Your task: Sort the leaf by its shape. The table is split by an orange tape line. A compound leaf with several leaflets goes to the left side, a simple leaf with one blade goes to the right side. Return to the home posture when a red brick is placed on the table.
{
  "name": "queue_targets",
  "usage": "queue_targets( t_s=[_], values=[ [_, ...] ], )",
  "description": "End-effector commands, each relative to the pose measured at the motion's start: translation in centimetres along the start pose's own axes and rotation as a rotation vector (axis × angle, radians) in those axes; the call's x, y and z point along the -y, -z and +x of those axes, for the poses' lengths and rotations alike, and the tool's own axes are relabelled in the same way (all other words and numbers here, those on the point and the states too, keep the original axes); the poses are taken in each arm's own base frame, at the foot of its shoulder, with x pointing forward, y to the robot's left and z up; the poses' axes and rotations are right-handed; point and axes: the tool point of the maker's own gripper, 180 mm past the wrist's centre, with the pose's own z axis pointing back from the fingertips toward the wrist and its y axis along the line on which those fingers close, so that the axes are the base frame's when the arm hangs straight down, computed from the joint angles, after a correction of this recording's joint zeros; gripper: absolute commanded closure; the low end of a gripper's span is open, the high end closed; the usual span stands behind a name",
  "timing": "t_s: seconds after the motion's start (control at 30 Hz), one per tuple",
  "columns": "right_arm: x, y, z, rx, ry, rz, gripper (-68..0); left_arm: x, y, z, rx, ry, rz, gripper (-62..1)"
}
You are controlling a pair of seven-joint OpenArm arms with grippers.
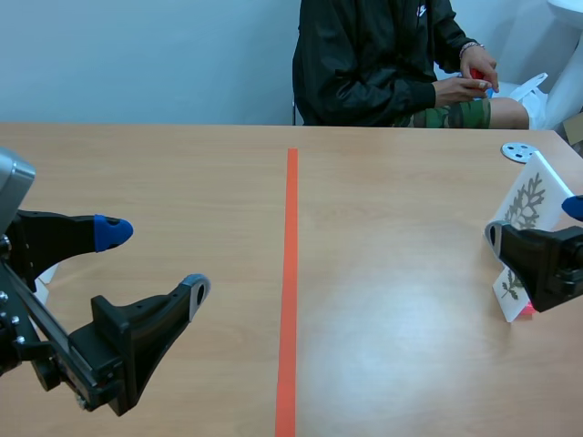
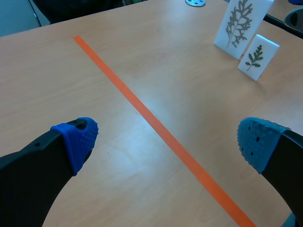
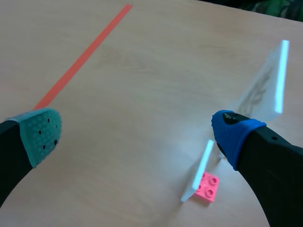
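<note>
Small leaf card (image 1: 508,291) partly hidden behind right gripper (image 1: 534,221); red object (image 1: 475,74) mostly covered by person's (image 1: 364,64) hands (image 1: 460,88); person cut off above shoulders.

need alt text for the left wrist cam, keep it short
The left gripper is open above a wooden table, its two blue-padded fingers spread wide, with an orange tape line running diagonally between them and on ahead. Beyond the line stand two white cards close together, a larger card and a smaller card, each printed with a leaf.

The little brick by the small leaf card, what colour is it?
The brick is pink; the right wrist view shows it best.
</note>
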Motion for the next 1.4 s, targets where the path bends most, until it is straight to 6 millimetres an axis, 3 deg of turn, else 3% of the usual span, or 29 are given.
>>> queue_targets(
  t_s=[0.0,0.3,0.57,0.73,1.0,1.23,1.37],
  values=[
    [-0.4,-0.3,1.2,0.025,-0.010,0.013,-67.9,-0.1,0.0,1.0,0.040,0.000,0.001,-62.3],
    [-3.9,-0.7,3.1,0.006,-0.071,0.097,-67.9,-0.1,0.0,1.0,0.040,-0.001,0.001,-62.3],
    [-9.0,0.8,1.7,-0.037,-0.057,0.262,-67.9,-0.1,0.0,1.0,0.040,-0.001,0.001,-62.3],
    [-11.9,0.9,2.3,0.009,-0.055,0.385,-67.9,-0.1,0.0,1.0,0.040,-0.001,0.001,-62.3],
    [-12.2,1.1,3.0,0.030,-0.068,0.404,-67.9,-0.1,0.0,1.0,0.041,-0.001,0.001,-62.3],
    [-11.0,1.8,2.7,0.010,-0.046,0.317,-67.9,-0.1,0.0,1.0,0.041,-0.001,0.001,-62.3],
    [-11.9,1.8,3.0,0.013,-0.056,0.328,-67.9,-0.1,0.0,1.0,0.040,-0.001,0.001,-62.3]
  ],
)
